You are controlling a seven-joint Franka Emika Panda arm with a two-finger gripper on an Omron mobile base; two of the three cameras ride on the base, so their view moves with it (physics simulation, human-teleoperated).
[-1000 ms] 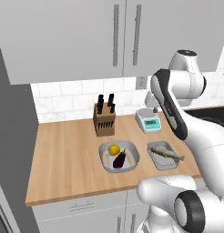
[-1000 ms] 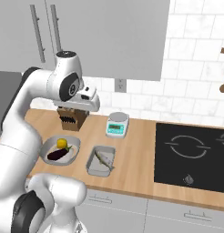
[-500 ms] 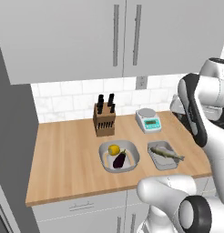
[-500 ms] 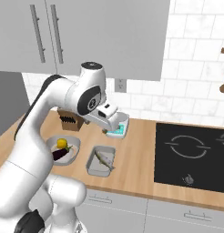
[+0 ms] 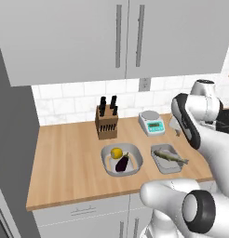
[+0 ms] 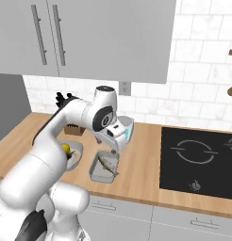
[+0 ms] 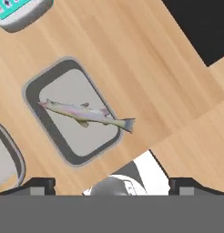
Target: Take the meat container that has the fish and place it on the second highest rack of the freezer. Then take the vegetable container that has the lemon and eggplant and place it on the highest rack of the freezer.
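Arm has swung from over the knife block (image 5: 107,122) side, across the scale (image 5: 151,122), to a spot above the right part of the desk (image 5: 65,158). A second ago the hand was back near the wall; now it hangs over the fish tray (image 5: 168,159), camera pointing down.

Tool (image 7: 111,184): tips far apart at the bottom corners of the hand view, nothing between them. It has opened a little wider over the last second and is now fully spread.

Fish tray (image 7: 70,111): grey, rectangular with rounded corners, flat on the desk, near edge side, right of the bowl (image 5: 121,159). The fish (image 7: 86,113) lies diagonally across it, tail hanging just over one rim. In the hand view the tray sits up and left of centre, so the tool is not yet lined up over it and is well above it.

Bowl with lemon (image 5: 116,152) and eggplant (image 5: 123,163): untouched, left of the tray, in front of the knife block.

Stove top (image 6: 203,162): far right, well apart from the tray.

Reading: this is the approach for the first pick. Neither container is lifted; freezer steps all still to do. Next move looks like shifting toward the tray's rim, then descending. A rim grasp on a shallow tray is likely fiddly; the overhanging tail could get pinched
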